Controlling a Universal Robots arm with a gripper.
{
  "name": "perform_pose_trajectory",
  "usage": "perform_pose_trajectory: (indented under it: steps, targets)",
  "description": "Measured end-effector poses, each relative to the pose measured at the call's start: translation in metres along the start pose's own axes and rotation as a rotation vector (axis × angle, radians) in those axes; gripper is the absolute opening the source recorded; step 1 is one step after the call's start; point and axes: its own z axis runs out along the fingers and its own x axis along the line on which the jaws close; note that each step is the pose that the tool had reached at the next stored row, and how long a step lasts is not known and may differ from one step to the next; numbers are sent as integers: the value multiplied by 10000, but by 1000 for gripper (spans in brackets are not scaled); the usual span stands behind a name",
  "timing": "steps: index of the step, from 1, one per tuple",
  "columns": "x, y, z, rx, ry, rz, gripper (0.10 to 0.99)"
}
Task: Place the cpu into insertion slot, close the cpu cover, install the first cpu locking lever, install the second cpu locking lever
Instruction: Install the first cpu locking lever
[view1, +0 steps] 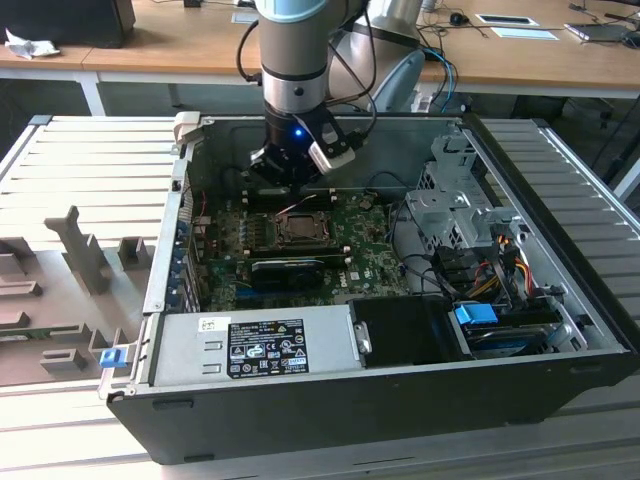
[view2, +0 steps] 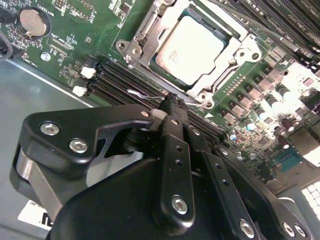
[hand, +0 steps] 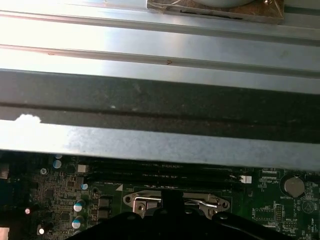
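The cpu (view2: 192, 47) shows its silver-grey top inside the insertion slot, which lies mostly hidden under it. Around the chip the cpu cover (view2: 141, 47) lies flat as a metal frame. In the exterior view the cpu (view1: 300, 228) sits mid-motherboard, and my gripper (view1: 290, 185) hangs low just behind it. In the second wrist view my gripper (view2: 169, 102) is shut, its tips touching a thin wire locking lever (view2: 137, 93) that runs along the socket's edge by the memory slots. In the first wrist view the socket frame (hand: 175, 202) lies just beyond the gripper body.
Black memory slots (view2: 117, 82) run beside the lever. A coin battery (view2: 31, 21) sits on the board. The case's metal wall (hand: 160, 145) rises close behind. A long black card (view1: 290, 270), the power supply (view1: 260, 340) and a drive cage (view1: 450, 200) surround the socket.
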Motion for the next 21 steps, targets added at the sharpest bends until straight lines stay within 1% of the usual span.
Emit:
perform_pose_trajectory:
  steps: [8,11,17,21]
  targets:
    - [-23,35,25,-9,11,-93,106]
    - [-54,46,37,-11,21,-90,106]
    - [-147,59,95,-15,94,-84,106]
    - [-188,56,122,-18,119,-81,106]
